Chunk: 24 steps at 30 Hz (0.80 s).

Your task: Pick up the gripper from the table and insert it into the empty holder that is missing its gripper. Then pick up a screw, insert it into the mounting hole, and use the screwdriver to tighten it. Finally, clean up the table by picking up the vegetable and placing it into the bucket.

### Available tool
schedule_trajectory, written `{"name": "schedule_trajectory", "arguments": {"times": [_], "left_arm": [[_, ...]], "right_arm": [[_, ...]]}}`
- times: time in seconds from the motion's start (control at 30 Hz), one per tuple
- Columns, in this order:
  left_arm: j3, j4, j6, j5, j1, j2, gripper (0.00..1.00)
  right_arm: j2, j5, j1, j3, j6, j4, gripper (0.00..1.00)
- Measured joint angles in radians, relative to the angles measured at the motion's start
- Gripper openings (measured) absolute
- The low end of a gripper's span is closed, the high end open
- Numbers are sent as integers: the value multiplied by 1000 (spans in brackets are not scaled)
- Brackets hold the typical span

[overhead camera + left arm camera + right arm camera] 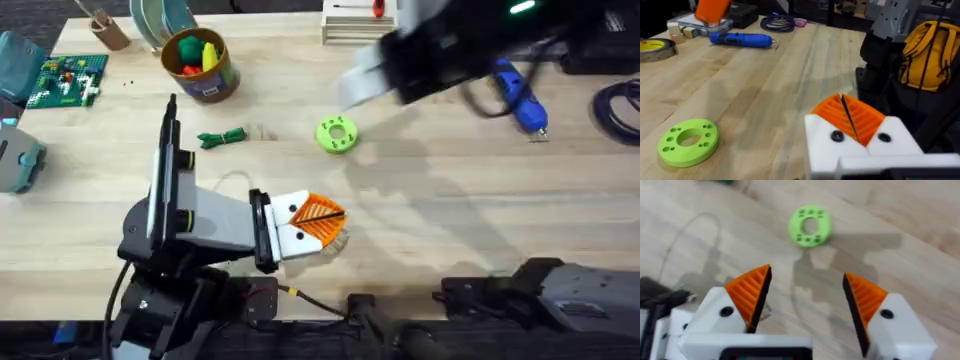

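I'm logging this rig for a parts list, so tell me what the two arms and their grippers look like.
Both arms are black with grey segments. The left gripper has white angular finger blocks tipped with orange ribbed wedges, each block showing a dark screw, and a thin cable runs along the table by its base. The right gripper has the same white blocks and orange ribbed pads. A green light glows on the right arm.

The left gripper [850,117], white blocks tipped with ribbed orange pads, has its pads pressed together above the pale wooden table [770,95]. A lime-green round plastic disc with holes [688,141] lies flat near it. Farther off rest the blue cylindrical electric screwdriver [741,39], a yellow tape roll [655,48] and a coiled dark-blue cable [779,22]. A yellow backpack [930,50] stands beyond the table edge.
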Motion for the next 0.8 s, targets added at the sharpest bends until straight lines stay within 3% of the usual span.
{"name": "schedule_trajectory", "arguments": {"times": [0.2, 0.23, 0.6, 0.8], "left_arm": [[0, 0, 0, 0, 0, 0, 4], [0, 0, 0, 0, 0, 0, 4], [0, 1, 0, -4, 0, 0, 4], [0, 1, 0, -5, 0, 0, 4]], "right_arm": [[-188, 63, -202, 2, -41, -117, 917], [-245, 75, -308, 2, -88, -190, 917], [-237, 80, -716, -7, -233, -181, 919], [-235, 81, -828, -7, -249, -153, 919]]}}
